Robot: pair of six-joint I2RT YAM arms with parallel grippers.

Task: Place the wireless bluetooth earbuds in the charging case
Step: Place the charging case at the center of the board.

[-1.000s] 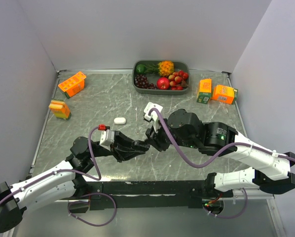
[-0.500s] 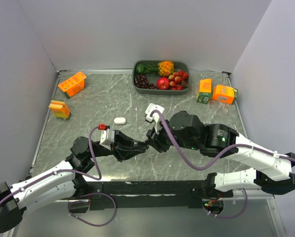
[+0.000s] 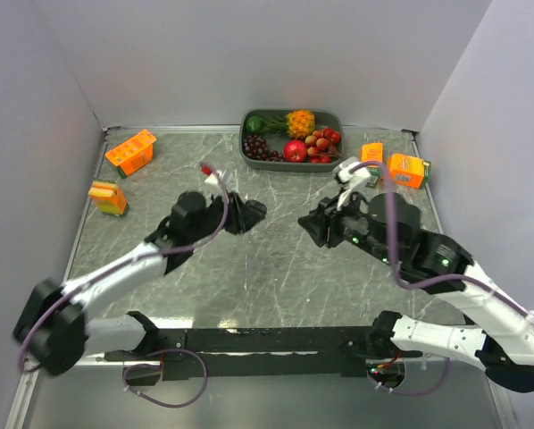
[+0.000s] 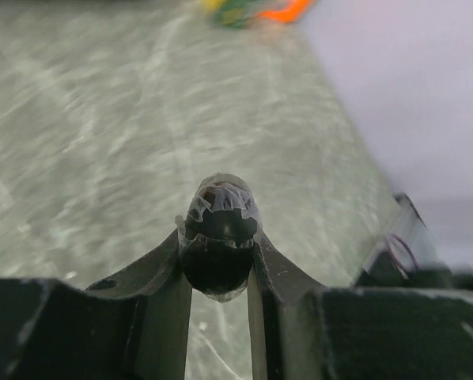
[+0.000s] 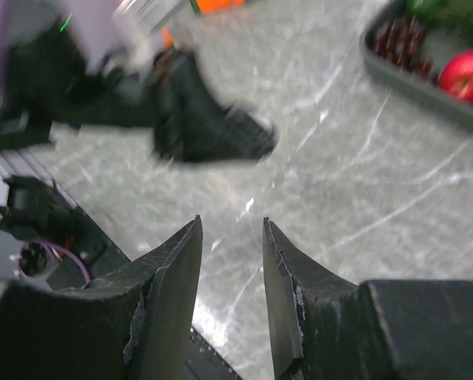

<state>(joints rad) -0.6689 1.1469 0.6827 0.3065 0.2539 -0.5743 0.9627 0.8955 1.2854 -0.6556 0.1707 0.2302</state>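
My left gripper [image 3: 256,211] is near the table's middle and is shut on a glossy black rounded object [image 4: 221,237]. I cannot tell whether that object is a case or an earbud. The left gripper's tips [image 4: 219,261] clamp its sides above the grey marble table [image 3: 276,268]. My right gripper [image 3: 313,231] faces the left one across a gap. Its fingers [image 5: 181,261] stand apart with nothing between them. The left gripper shows blurred in the right wrist view [image 5: 213,131]. No white earbuds or white case are in view.
A dark tray of fruit [image 3: 249,154] stands at the back centre and also shows in the right wrist view [image 5: 426,89]. Orange cartons lie at the back left [image 3: 129,152], at the left [image 3: 108,197] and at the back right [image 3: 406,170]. Grey walls close three sides.
Both grippers have left their tip-to-tip meeting at the near middle. The left arm swung farther back. The right arm rose and moved right. The left arm now covers the white case's spot.
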